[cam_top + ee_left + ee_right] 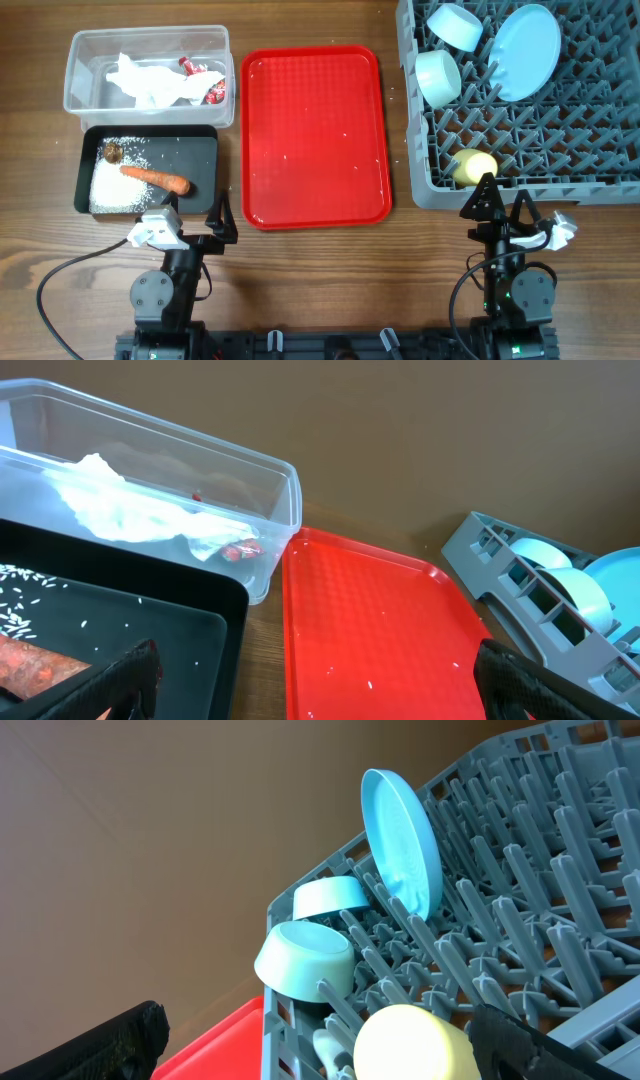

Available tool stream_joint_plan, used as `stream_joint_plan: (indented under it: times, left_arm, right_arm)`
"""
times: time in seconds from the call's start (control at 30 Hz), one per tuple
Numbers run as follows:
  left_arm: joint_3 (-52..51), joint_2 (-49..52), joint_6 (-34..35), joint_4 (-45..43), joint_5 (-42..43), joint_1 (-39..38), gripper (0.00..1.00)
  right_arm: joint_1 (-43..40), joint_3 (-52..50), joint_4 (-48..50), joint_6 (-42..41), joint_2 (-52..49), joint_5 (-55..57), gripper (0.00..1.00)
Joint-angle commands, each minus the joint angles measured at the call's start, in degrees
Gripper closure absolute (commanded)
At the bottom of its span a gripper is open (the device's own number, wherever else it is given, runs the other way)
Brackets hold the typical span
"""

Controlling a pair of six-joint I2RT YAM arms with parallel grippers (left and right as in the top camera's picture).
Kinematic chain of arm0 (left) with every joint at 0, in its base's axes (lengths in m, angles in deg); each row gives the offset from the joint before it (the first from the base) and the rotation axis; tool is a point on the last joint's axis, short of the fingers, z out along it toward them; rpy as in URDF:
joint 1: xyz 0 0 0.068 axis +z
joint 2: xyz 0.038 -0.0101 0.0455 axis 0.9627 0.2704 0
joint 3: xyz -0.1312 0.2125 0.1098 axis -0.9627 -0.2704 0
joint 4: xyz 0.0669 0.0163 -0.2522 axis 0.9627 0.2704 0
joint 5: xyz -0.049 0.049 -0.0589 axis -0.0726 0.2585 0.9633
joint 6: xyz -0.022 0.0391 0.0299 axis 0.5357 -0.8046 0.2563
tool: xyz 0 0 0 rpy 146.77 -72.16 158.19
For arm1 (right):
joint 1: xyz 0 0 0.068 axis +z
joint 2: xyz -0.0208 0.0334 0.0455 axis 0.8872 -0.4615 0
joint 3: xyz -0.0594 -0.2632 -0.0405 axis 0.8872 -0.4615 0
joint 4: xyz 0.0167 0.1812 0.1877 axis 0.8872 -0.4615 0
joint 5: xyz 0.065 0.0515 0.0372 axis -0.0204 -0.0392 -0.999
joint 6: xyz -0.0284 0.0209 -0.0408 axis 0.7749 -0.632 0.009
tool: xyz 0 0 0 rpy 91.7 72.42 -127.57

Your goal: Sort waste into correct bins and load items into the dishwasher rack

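The grey dishwasher rack (600, 150) at the right holds the light blue plate (527, 50), a light blue bowl (455, 26), a pale green-white bowl (438, 77) and the yellow cup (474, 166). A white spoon (330, 1050) lies in the rack beside the cup (410, 1045). The clear tub (80, 95) holds a white napkin (150, 82) and the red-and-silver wrapper (205, 82). The black tray (205, 140) holds rice (120, 188), a carrot (155, 178) and a brown lump (112, 152). My left gripper (197, 225) is open and empty in front of the black tray. My right gripper (498, 205) is open and empty at the rack's front edge.
A flat red serving tray (315, 135) lies in the middle with a few rice grains on it. It shows in the left wrist view (380, 630) between the black tray (150, 620) and the rack (520, 590). Bare wooden table surrounds both arm bases.
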Motion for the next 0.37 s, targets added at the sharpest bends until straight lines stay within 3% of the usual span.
stream_joint_plan:
  times: [0.0,0.33]
  left_arm:
    - [-0.3,-0.7,0.5,0.3,-0.8,0.4,0.00]
    - [-0.3,-0.7,0.5,0.3,-0.8,0.4,0.00]
  right_arm:
    - [-0.3,-0.1,0.3,-0.4,0.5,0.5,0.00]
    - [-0.3,-0.1,0.3,-0.4,0.5,0.5,0.00]
